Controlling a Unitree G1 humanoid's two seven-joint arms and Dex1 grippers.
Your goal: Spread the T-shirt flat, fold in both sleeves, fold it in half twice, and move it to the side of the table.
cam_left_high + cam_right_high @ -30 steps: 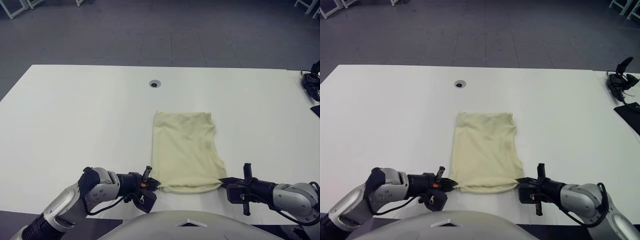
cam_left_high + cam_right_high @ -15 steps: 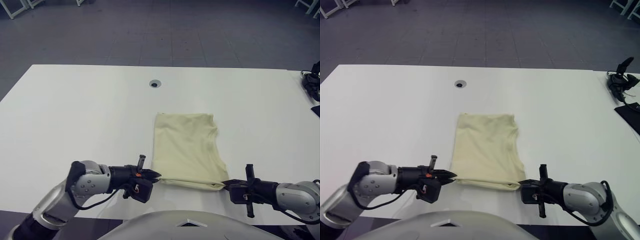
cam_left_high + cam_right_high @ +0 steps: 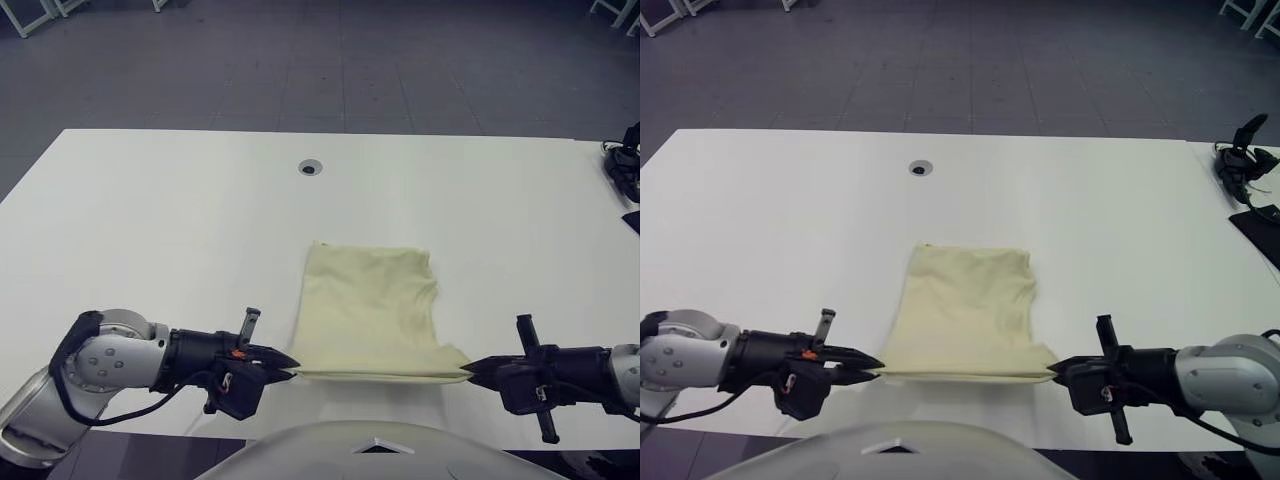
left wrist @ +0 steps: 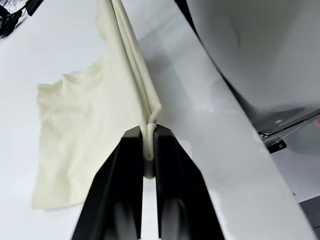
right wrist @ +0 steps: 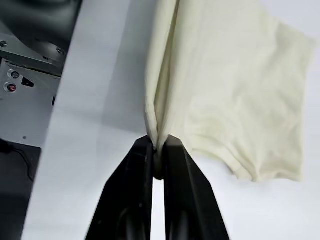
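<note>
Left eye view: pale yellow T-shirt point(image 3: 370, 305) on the white bench point(image 3: 150, 220), not yet opened out from a tall rectangle. Landmark: the round port point(image 3: 309, 167) in the bench. The shirt sits on the robot's side of the port, offset a little to the robot's right of it. Its far edge lies flat, near the port but apart from it. The edge farthest from the port is off the surface, pulled into a straight, taut line between the two hands.

Left hand point(image 3: 290, 367): closed tight on one corner of that raised edge, roughly in line with the port. Left wrist view confirms this: fingers point(image 4: 131, 165) narrow, cloth bunched between them, several layers visible in the pinch.

Right hand point(image 3: 468, 372): likewise clamped on the opposite corner, well to the robot's right of the port. Right wrist view shows its fingers point(image 5: 142, 172) pressed together on the folded edge.

Dark gear point(image 3: 625, 170) sits at the bench's edge, far to the robot's right of the port; not involved.

Judgement: still spreading the shirt, lifting it to open it out. The next move calls for lifting both corners higher and drawing them apart, dragging the far edge toward the robot, level and at an equal pace. The edge should be kept taut so the layers do not slip, then laid onto the flat far edge before letting go. Risk: the shirt twisting if one hand leads.
</note>
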